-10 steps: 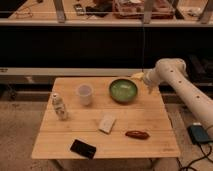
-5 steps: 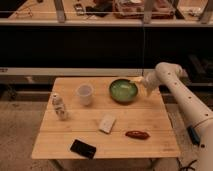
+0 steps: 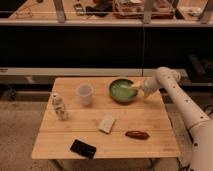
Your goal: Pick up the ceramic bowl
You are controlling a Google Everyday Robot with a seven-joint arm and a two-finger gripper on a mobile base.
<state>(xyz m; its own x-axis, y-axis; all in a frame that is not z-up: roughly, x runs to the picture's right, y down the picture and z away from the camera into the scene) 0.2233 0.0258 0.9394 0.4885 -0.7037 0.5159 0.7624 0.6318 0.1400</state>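
Bowl (image 3: 121,91): one, green with a darker rim, upright on the far right part of the surface (image 3: 152,119), right of the cup and apart from it.

Tool (image 3: 137,88): one, at the bowl's right rim, touching it or just over it, cannot tell which. Spread.

Arm (image 3: 186,106): one, white, reaching in from the right.

Cup (image 3: 85,93): one, translucent white, upright, far middle.

Bottle (image 3: 59,106): one, pale, standing near the left edge.

Packet (image 3: 106,124): one, pale and flat, mid-surface, nearer than the bowl.

Red item (image 3: 136,134): one, long, lying flat, right of the packet.

Black item (image 3: 82,148): one, flat, at the near edge, left of centre.

Surface: one, wooden.
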